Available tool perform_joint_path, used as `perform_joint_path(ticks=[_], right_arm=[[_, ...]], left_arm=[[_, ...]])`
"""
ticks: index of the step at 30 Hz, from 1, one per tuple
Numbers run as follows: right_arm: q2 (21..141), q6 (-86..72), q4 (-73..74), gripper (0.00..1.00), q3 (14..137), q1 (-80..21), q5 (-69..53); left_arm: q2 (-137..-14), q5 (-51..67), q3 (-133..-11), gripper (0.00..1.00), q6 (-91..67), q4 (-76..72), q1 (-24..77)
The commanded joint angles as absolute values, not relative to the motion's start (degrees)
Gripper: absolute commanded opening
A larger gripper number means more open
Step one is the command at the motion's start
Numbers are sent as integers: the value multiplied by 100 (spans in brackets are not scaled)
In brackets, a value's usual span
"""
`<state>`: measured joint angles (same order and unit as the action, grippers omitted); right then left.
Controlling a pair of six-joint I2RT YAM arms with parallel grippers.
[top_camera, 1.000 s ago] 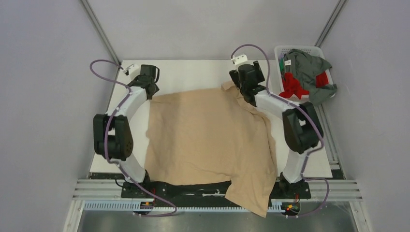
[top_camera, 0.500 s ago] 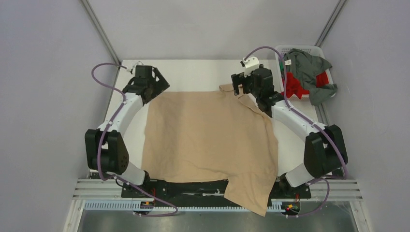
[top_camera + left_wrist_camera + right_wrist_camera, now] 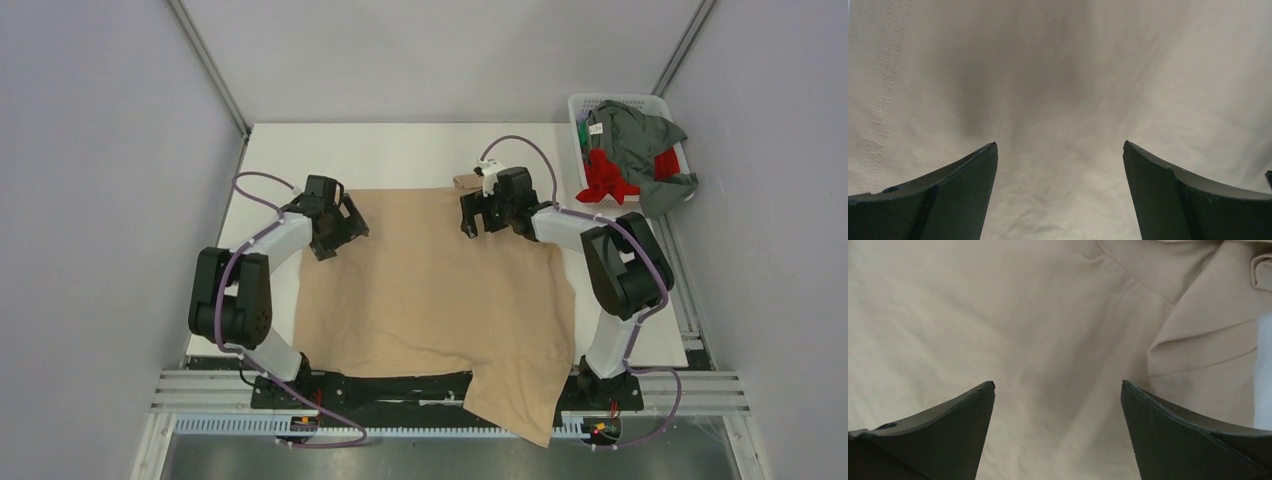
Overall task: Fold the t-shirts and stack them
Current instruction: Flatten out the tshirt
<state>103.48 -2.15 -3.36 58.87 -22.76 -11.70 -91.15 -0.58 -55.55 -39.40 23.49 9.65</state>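
Tan t-shirt (image 3: 440,290): spread flat on the white worktop (image 3: 400,155), long axis left-to-right, one near corner hanging past the near edge.
Left pincer (image 3: 1059,145), right pincer (image 3: 1058,382): both wide, empty, over its far part.
Wrist views only: stitched hem (image 3: 875,100); bunched fold (image 3: 1208,325).
Basket (image 3: 612,100), far right: grey-green t-shirt (image 3: 640,140), red t-shirt (image 3: 605,180).
Grey walls (image 3: 430,60).

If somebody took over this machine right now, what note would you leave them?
The left gripper is open and empty over the far-left part of the tan shirt.
The right gripper is open and empty over its rumpled far-right corner.
The tan shirt lies spread on the table, a corner hanging over the near edge. The grey-green shirt and red shirt sit heaped in the white basket, far right.
Done: one shirt laid out. Left: fold it, then fold and stack the other two.
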Motion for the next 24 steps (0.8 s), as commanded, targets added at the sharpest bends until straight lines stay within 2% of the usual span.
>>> perform_joint_path(ticks=[1,15,24], right_arm=[[10799,-304,-282,98,6506,-2191,-730],[11720,-188,-141,98,7443,-1181,358],[11590,184,-32,98,8168,-1045,250]], left_arm=[[-9304,-227,-5396,100,-3894,2222,868],[-9431,-412,-5177,100,-3830,2320,624],[-9303,-180,-5063,100,-3812,2202,624]])
